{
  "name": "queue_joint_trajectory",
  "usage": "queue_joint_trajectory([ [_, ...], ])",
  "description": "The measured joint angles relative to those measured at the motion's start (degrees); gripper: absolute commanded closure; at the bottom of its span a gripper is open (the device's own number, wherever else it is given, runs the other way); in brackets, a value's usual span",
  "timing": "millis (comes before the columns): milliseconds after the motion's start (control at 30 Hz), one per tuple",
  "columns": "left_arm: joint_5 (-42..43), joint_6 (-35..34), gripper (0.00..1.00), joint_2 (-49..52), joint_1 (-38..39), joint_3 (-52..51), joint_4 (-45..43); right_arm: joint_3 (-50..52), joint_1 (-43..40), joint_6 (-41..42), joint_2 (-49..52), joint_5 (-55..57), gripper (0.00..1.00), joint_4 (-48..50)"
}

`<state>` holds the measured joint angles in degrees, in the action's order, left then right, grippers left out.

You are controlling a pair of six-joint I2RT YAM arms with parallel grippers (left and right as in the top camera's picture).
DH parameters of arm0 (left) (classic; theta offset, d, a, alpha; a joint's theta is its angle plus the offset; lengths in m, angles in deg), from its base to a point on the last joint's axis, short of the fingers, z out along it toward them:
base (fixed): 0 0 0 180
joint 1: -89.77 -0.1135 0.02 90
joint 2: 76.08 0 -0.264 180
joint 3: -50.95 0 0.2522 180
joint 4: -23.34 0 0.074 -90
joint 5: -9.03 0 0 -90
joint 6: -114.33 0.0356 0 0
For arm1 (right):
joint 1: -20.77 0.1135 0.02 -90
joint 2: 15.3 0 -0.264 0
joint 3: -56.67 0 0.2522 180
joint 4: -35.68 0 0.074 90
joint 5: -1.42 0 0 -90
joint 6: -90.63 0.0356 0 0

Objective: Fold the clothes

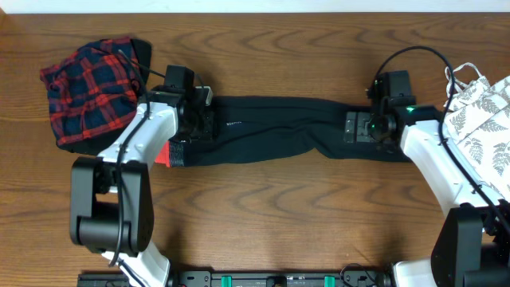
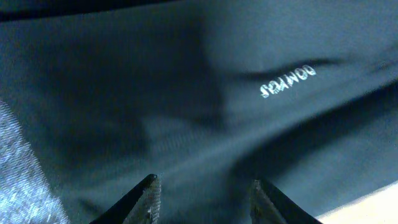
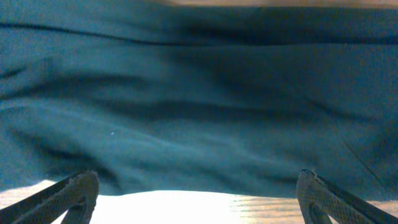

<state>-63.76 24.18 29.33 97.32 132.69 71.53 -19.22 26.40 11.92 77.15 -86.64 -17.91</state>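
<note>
Overhead showed a brown wooden table (image 1: 279, 215) with long black stretch leggings (image 1: 271, 131) laid straight; red-navy plaid cloth (image 1: 88, 92) lay beyond their waist, white leaf-print top (image 1: 482, 119) beyond their ankles. Left gripper (image 2: 204, 190) hovered at the waist, jaws partly spread; right gripper (image 3: 196, 180) at the ankles, jaws spread wide; neither held cloth. Both should pinch edges evenly. Small white print (image 2: 287, 81) seemingly read "DOMYOS".

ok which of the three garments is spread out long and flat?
The black leggings, stretched out across the middle. The plaid piece sits bunched at far left, the leaf-print top crumpled at the right edge.
</note>
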Motion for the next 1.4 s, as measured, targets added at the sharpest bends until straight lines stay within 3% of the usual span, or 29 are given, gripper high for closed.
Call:
queue_joint_trajectory([
  [233, -2.67, 0.0, 0.52, 2.16, 0.0, 0.0, -4.24, 0.0, -4.24, 0.55, 1.64, -0.35, 0.01, 0.72],
  [533, -9.22, 0.02, 0.52, 4.2, 0.0, 0.0, -4.02, -0.11, -7.17, -0.46, 14.05, -0.46, 0.01, 3.96],
  [1400, -9.35, -0.04, 0.52, 5.07, -5.51, 0.46, -1.97, -1.27, -14.51, -2.78, 14.64, -0.98, 0.01, -1.11],
])
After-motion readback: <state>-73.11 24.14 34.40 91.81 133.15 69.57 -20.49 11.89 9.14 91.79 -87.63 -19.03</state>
